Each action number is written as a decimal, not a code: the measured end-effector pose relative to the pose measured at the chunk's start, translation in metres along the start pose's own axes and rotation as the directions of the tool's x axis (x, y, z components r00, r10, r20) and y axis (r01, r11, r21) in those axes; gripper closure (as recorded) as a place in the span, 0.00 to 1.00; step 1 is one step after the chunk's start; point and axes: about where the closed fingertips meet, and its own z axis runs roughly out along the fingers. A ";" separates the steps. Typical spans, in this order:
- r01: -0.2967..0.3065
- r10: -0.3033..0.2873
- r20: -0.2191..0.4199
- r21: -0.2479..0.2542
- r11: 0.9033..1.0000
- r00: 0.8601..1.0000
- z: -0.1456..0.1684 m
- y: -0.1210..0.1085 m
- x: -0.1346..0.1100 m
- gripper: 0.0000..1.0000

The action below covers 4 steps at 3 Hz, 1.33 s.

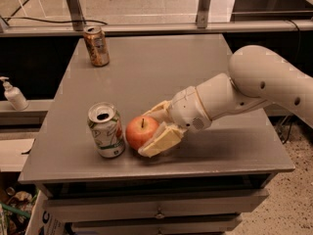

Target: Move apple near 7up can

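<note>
The red-orange apple [140, 130] sits on the grey table [161, 67] near its front edge. It is right beside the white 7up can [106, 129], which stands upright to its left with a small gap between them. My gripper [146, 134] reaches in from the right. Its two pale fingers [161, 140] lie on either side of the apple and are opening. The apple's right side is hidden by the fingers.
An orange-brown can [96, 45] stands at the table's far left corner. A white pump bottle [13, 95] is on a low shelf to the left. A railing runs behind the table. Drawers [156, 212] are below the front edge.
</note>
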 end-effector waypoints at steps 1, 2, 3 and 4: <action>0.008 -0.008 0.008 0.010 1.000 1.000 -0.006 -0.005 0.002 0.00; 0.012 -0.012 0.020 0.026 1.000 1.000 -0.014 -0.012 0.002 0.00; 0.005 -0.006 0.025 0.050 0.999 1.000 -0.027 -0.021 0.007 0.00; -0.037 0.032 0.036 0.128 0.991 0.999 -0.060 -0.044 0.023 0.00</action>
